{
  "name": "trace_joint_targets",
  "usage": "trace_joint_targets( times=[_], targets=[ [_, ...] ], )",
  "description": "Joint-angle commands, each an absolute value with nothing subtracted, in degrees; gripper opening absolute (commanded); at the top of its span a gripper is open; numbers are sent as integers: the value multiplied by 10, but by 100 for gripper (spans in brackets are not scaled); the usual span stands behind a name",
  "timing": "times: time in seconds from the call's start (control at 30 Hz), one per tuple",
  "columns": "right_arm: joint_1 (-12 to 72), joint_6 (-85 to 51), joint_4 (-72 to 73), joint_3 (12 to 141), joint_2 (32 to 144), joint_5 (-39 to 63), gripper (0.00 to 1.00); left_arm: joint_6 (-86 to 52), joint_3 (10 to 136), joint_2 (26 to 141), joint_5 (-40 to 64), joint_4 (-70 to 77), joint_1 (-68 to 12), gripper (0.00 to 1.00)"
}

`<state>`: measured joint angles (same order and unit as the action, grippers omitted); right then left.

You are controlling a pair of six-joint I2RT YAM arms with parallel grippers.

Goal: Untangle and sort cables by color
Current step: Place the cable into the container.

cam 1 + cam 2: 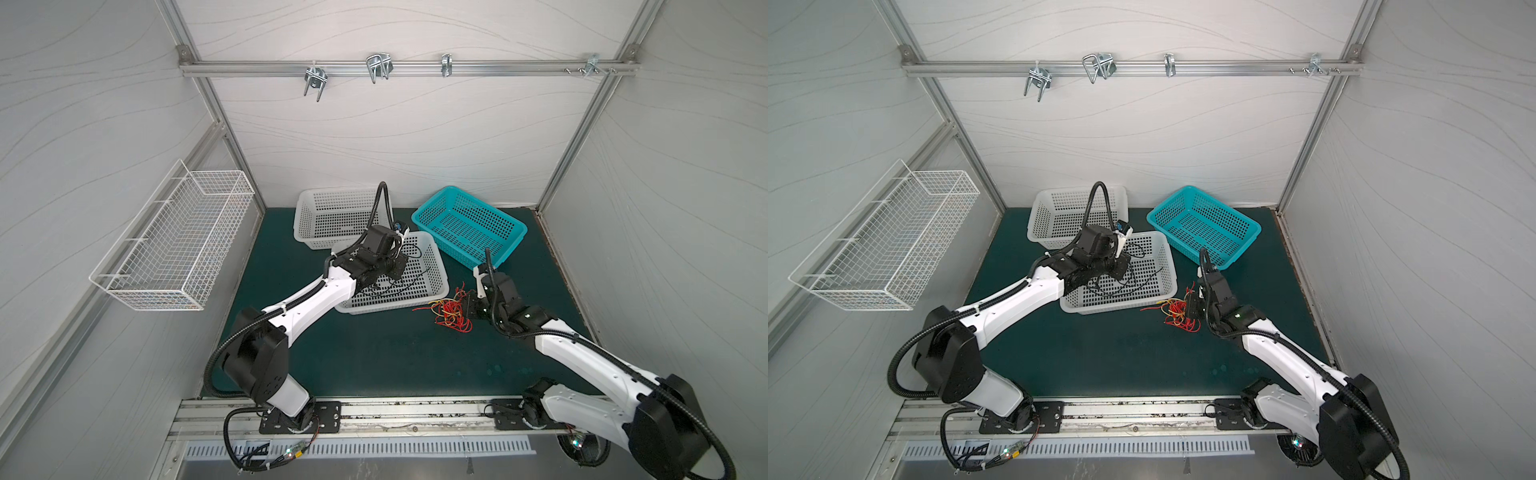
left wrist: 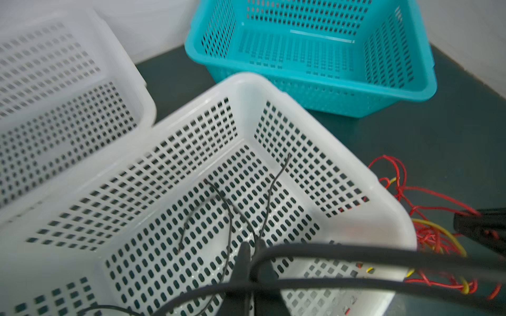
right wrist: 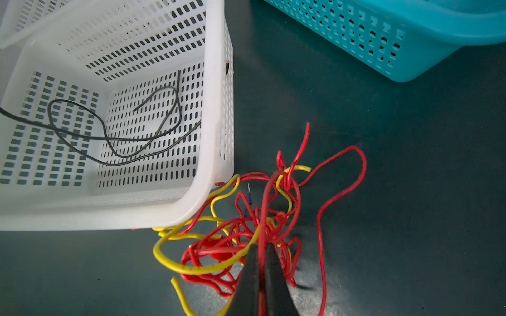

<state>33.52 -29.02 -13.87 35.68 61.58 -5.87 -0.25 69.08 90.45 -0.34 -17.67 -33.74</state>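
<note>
Many cables (image 1: 451, 313), dark green mat (image 1: 374, 357), white walls (image 1: 395, 137)

Sorting cell, overhead: three plastic baskets, two arms, loose cables on green mat (image 1: 374, 353).
Front white basket (image 1: 386, 306) holds black cables (image 1: 415, 277), left gripper (image 1: 397, 272) above it; rear white basket (image 1: 316, 216) and teal basket (image 1: 469, 224) behind; red and yellow cable tangle (image 1: 451, 313) just beside front basket, right gripper (image 1: 468, 307) at its edge; wire basket (image 1: 174, 241) on side wall.
</note>
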Motion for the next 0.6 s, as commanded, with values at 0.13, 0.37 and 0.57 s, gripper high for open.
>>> trace_joint_targets(
  times=[0.13, 0.37, 0.57],
  targets=[
    [336, -300, -131, 372, 644, -50, 1, -26, 749, 996, 22, -294, -337, 0],
    [336, -301, -133, 375, 643, -56, 3, -36, 781, 1051, 43, -329, -337, 8],
    [336, -305, -127, 376, 643, -65, 6, -34, 773, 1041, 66, -313, -338, 62]
  ],
)
